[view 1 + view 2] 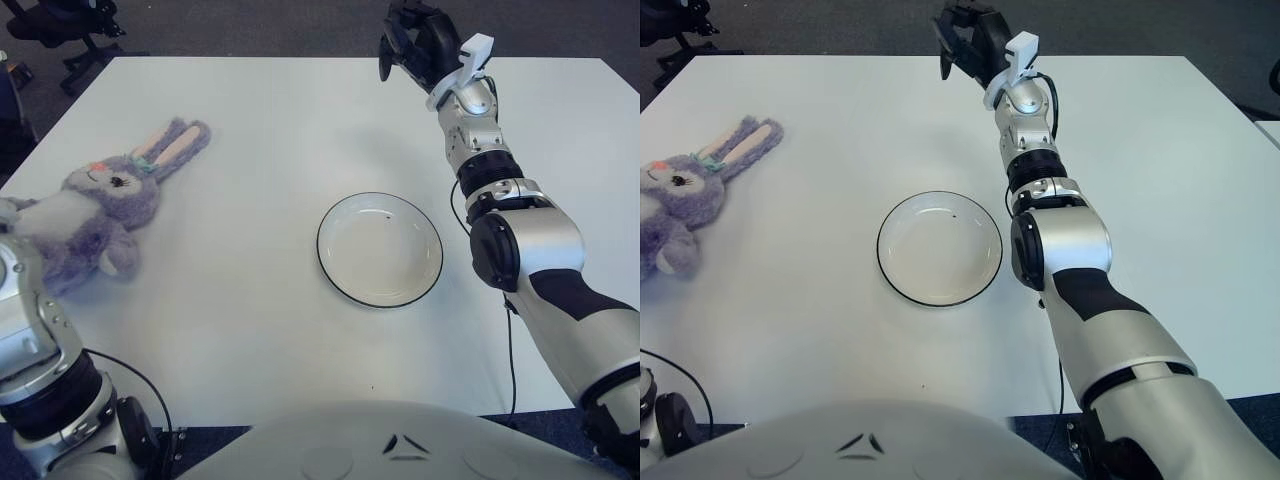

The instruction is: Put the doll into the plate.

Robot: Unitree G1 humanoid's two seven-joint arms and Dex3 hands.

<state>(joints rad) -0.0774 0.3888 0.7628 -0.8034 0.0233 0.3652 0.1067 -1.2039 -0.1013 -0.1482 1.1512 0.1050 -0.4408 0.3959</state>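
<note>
The purple plush bunny doll [100,205] lies on its back at the left edge of the white tabletop [250,320], ears toward the far side, well apart from the empty black-rimmed plate [380,249] at the middle. The right hand [408,42] hangs over the far edge, fingers loosely curled on nothing. The left hand can't be seen; only its forearm shows bottom left.

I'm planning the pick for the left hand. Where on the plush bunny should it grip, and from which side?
Probably the torso of the plush bunny, taken from above. It lies flat near the table's left edge, ears towards the far side, and the body is its bulkiest part; the ears are thin and floppy. The plate sits to its right, holding nothing. The right hand shows over the far edge, holding nothing.
</note>
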